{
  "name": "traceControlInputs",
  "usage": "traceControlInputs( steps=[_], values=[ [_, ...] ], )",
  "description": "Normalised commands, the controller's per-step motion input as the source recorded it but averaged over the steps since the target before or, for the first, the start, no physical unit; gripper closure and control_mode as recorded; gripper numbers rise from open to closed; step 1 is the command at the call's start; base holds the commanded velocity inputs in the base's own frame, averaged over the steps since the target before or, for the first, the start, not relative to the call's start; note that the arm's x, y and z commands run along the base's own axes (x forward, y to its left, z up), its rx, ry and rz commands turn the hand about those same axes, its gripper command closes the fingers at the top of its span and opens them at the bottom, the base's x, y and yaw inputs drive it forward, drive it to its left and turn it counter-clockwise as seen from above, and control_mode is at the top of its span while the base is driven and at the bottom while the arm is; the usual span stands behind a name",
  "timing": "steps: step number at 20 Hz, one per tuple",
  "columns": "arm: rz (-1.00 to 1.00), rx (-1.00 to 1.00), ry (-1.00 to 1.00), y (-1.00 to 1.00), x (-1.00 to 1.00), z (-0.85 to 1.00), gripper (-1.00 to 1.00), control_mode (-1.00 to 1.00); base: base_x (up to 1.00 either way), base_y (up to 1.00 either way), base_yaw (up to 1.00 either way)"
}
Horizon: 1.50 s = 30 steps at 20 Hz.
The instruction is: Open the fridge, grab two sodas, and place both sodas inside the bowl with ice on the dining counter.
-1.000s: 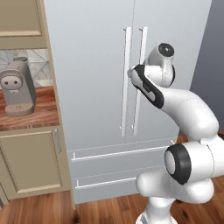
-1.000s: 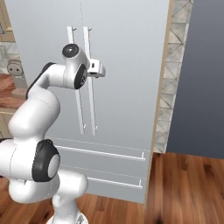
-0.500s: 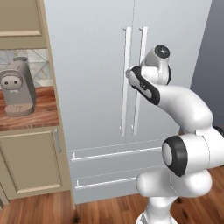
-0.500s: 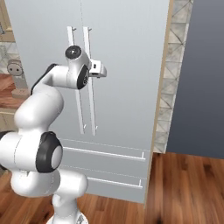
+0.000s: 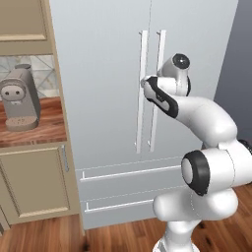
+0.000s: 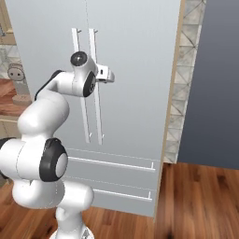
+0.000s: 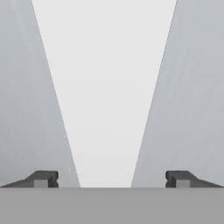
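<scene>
Since a second ago our arm has pushed the hand a little closer to the fridge [image 5: 103, 74], and the base views have hardly shifted otherwise. We see the gripper [image 7: 112, 178] spread wide and grasping nothing, with a pale bar handle [image 7: 105, 87] running up between its two dark fingertips [image 7: 43, 178] in the hand view, clear of both. From the left base view the hand sits at the right bar of the pair, roughly at its upper-middle height; from the right base view we cannot tell for sure which of the two bars [image 6: 95, 84] the jaws straddle, since the wrist covers them. Both doors are still shut, so the sodas, bowl and dining counter lie ahead of us. For this step we judge the handle well centred, so we should close squarely on it without drifting sideways, and make sure the tips reach past the bar before squeezing. Once gripped, we should pull along the arc of the door's hinge, not straight back, or the bar may slip out of the pads. A slow pull also keeps the elbow from crowding the neighbouring door. We should swing it wide enough to reach the shelves.
</scene>
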Motion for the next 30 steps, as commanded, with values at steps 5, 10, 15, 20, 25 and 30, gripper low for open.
traceControlInputs(
  steps=[5, 10, 15, 20, 25, 30],
  values=[
    [0.0, -0.01, 0.01, 0.01, 0.07, -0.12, 1.0, -1.0, 0.0, 0.0, 0.0],
    [-0.01, -0.05, 0.01, -0.02, -0.03, -0.11, 1.0, -1.0, 0.0, 0.0, 0.0],
    [-0.1, 0.0, -0.01, -0.56, -0.6, 0.0, 1.0, -1.0, 0.0, 0.0, 0.0],
    [-0.09, 0.0, 0.0, -0.73, -0.71, 0.0, 1.0, -1.0, 0.0, 0.0, 0.0],
    [-0.08, 0.0, 0.0, -0.8, -0.76, 0.0, 1.0, -1.0, 0.0, 0.0, 0.0],
    [-0.07, 0.0, -0.02, -0.81, -0.85, 0.0, 1.0, -1.0, 0.0, 0.0, 0.0]
  ],
)
